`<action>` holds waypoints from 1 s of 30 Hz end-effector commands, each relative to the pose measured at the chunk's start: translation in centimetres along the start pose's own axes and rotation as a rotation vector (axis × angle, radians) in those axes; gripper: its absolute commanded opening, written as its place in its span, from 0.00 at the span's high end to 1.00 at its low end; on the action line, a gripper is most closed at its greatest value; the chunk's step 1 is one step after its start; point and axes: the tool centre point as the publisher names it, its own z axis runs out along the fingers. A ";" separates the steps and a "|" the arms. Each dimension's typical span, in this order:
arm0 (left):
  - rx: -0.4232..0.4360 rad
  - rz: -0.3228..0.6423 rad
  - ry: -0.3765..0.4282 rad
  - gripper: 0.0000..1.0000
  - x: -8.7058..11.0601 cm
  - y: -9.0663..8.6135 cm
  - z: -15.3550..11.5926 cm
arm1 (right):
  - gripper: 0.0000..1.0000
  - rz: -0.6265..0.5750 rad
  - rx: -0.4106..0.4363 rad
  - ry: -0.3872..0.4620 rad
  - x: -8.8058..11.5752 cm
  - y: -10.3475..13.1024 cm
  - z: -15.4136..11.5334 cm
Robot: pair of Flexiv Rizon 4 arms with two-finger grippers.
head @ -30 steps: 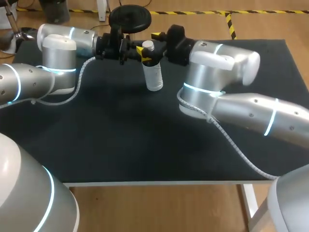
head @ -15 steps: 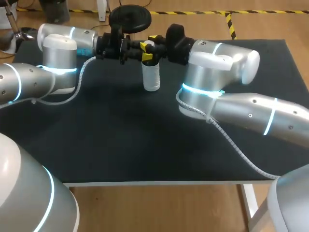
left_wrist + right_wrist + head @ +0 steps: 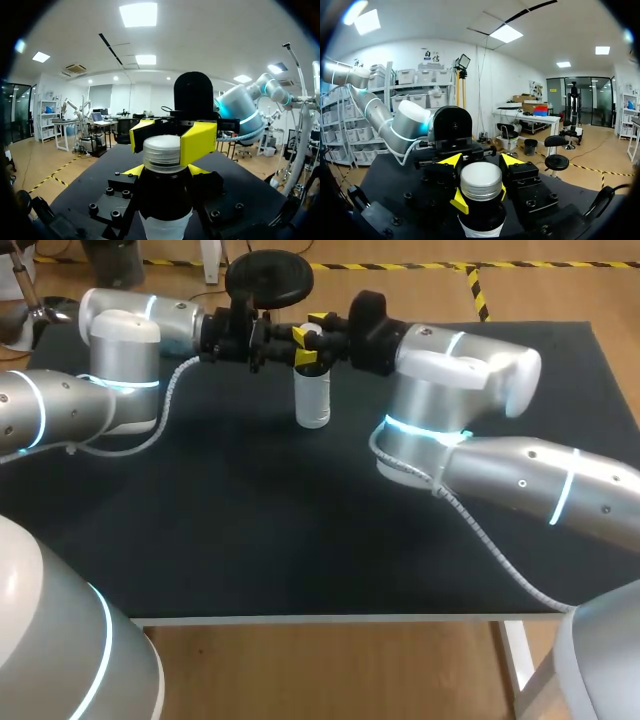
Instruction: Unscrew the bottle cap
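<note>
Two pincers held one small plastic bottle, upright near the far edge of the surface. Our left pincer was clamped on its dark neck, our right pincer on the pale cap. It looked light and squashy, so we judged the neck the safest hold; open room lay nearer us.

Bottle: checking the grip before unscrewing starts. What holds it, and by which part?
The left gripper clamps the bottle at its neck, just under the cap; the right gripper pinches the cap's sides.
</note>
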 end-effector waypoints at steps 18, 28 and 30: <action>0.000 0.000 0.003 1.00 0.1 0.0 -0.2 | 1.00 0.002 -0.107 0.476 -1.1 -1.1 -0.3; 0.000 0.000 0.003 1.00 0.1 0.0 -0.2 | 1.00 -0.022 -0.089 0.774 -1.1 -1.0 0.1; 0.000 0.000 0.003 1.00 0.1 0.0 -0.2 | 1.00 -0.024 -0.079 0.849 -0.7 -1.0 0.4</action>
